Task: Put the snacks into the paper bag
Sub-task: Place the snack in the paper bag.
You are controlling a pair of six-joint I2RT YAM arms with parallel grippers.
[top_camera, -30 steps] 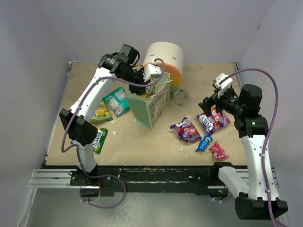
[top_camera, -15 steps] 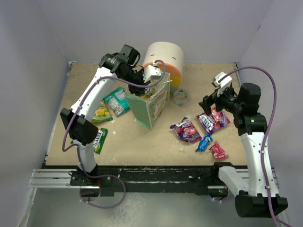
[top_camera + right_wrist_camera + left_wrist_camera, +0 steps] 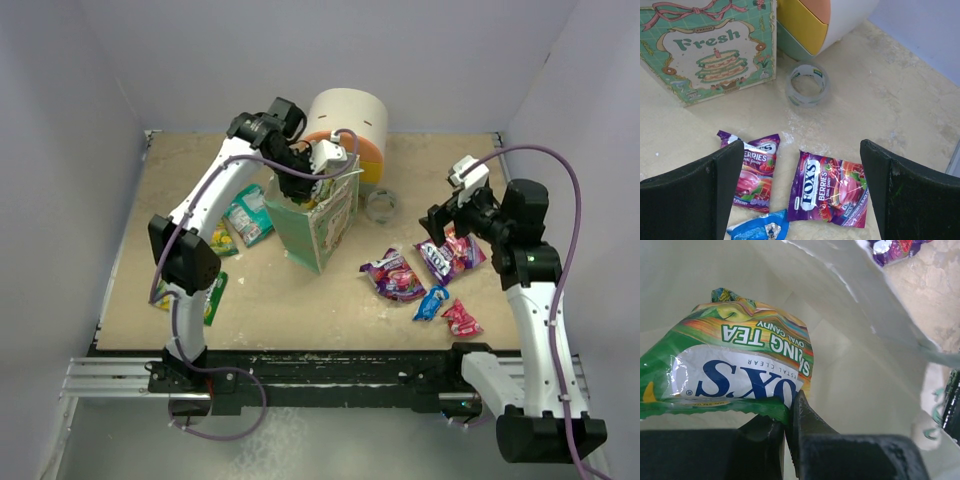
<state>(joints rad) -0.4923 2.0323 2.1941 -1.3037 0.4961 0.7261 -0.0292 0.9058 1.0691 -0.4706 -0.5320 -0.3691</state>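
Snacks (image 3: 393,275) mostly lie on the table (image 3: 300,300) untouched, while the left gripper (image 3: 788,412) pinches a green packet (image 3: 735,365) inside the paper bag (image 3: 325,225), not yet released, and the right gripper (image 3: 801,145) hovers spread wide over two purple packets (image 3: 832,192).

A flat tan wooden desk (image 3: 440,160), scuffed and flecked with white, is enclosed on three sides by plain pale lavender walls (image 3: 420,60). A round cream drawer unit with orange and yellow fronts (image 3: 350,120) is set at the back of the desk, near the rear wall. The near edge is bordered by a black rail (image 3: 330,362) and a silver aluminium frame (image 3: 100,378). A grey floor (image 3: 330,445) is seen below. The scene is evenly lit and the shadows are soft.
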